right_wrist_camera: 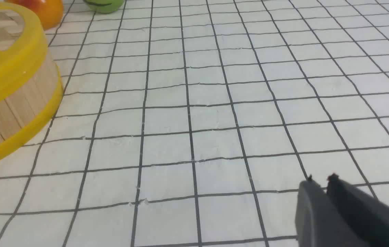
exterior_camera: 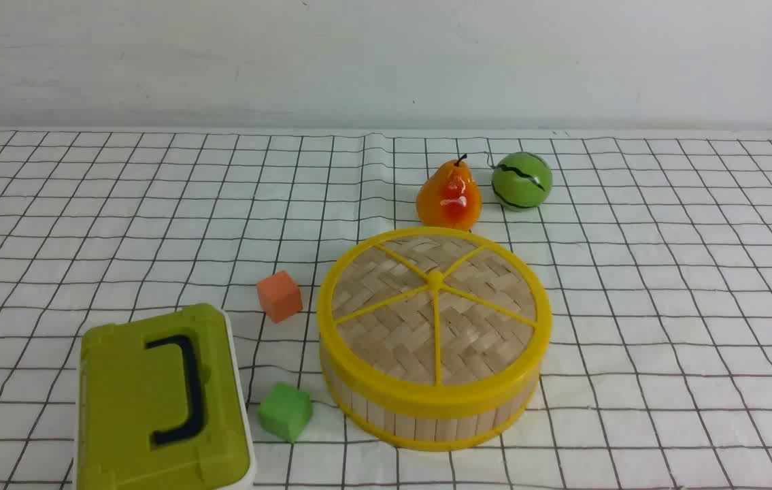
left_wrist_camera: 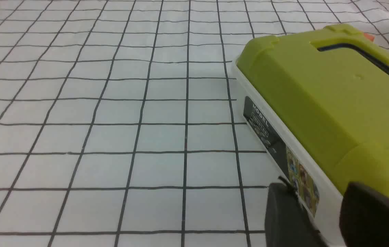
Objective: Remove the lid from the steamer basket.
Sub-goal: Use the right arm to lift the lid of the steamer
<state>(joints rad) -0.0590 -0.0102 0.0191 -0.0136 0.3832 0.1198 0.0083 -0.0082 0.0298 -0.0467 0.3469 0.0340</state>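
The steamer basket [exterior_camera: 426,423] stands mid-table, a round tub with a bamboo-slat wall and yellow rims. The lid [exterior_camera: 434,306], a woven bamboo disc with a yellow rim and spokes, sits closed on top of it. Part of the basket [right_wrist_camera: 16,103] and the lid's rim [right_wrist_camera: 9,68] show in the right wrist view. My right gripper [right_wrist_camera: 321,178] is shut and empty over bare cloth, well to the basket's right. My left gripper [left_wrist_camera: 317,187] is open and empty, close to the white side of the olive-green box [left_wrist_camera: 328,99]. Neither gripper shows in the front view.
The olive-green box [exterior_camera: 161,401] with a dark handle sits at the front left. An orange cube [exterior_camera: 279,296] and a green cube [exterior_camera: 285,410] lie between it and the basket. A pear [exterior_camera: 449,194] and a green striped ball [exterior_camera: 522,180] stand just behind the basket.
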